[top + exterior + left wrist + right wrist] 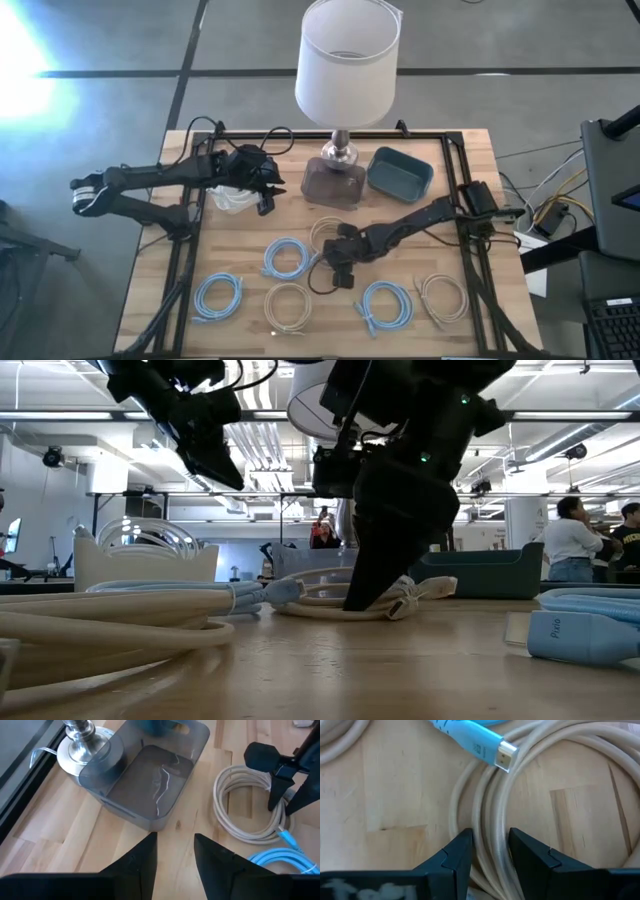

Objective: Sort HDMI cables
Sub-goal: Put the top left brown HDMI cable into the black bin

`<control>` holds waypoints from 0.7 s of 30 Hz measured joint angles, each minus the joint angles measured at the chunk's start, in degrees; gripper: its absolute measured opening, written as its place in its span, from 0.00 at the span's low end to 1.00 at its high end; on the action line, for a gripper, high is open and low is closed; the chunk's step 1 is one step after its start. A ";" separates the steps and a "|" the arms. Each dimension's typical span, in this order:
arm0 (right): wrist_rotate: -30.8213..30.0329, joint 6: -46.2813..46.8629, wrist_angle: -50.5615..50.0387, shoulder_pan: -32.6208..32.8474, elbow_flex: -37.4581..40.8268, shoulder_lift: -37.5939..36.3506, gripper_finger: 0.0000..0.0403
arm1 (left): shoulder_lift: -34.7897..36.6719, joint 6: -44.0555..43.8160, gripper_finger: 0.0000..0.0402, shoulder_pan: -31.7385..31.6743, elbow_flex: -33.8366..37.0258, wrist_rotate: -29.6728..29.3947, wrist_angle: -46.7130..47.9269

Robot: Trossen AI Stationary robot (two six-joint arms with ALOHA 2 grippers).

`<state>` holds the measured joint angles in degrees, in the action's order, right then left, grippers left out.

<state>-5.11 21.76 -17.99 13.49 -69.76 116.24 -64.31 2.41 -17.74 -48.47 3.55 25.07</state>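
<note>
A beige cable coil lies at mid table. My right gripper is down on it, open around its strands, and also shows in the low view. A light blue coil lies beside it, with its plug resting over the beige coil. More coils lie toward the near edge: light blue, beige, light blue and beige. My left gripper is open and empty, raised above the table near the white bin, which holds white cables. My right gripper has several strands of the beige coil's ring between its two open fingers. The fingers come from above, pointing down, and lie across the strands. The coil lies flat on the table.
A grey translucent bin and a blue bin stand at the far side. A lamp with a white shade stands behind the grey bin. A black frame runs along the table's edges. People show in the room beyond.
</note>
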 joint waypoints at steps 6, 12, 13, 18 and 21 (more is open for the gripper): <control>-0.15 0.91 -0.02 -0.01 0.09 0.27 0.30 | 0.00 -0.03 0.33 0.00 0.00 0.00 -0.03; 0.11 0.73 -0.75 -0.10 0.01 0.04 0.15 | 0.00 -0.06 0.33 0.00 0.00 0.00 -0.01; 0.44 0.72 -1.04 -0.10 -0.17 -0.06 0.12 | 0.00 -0.06 0.33 0.00 0.00 0.00 -0.01; 1.35 0.74 -2.34 -0.06 -0.35 -3.05 0.05 | 0.00 -0.09 0.33 0.00 0.00 0.00 -0.01; 0.80 0.74 -3.70 0.07 -0.45 -6.82 0.05 | 0.02 -0.09 0.33 0.00 0.00 0.00 -0.01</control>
<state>-4.31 22.50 -21.69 13.56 -70.21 109.42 -64.29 2.33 -17.74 -48.47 3.55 25.06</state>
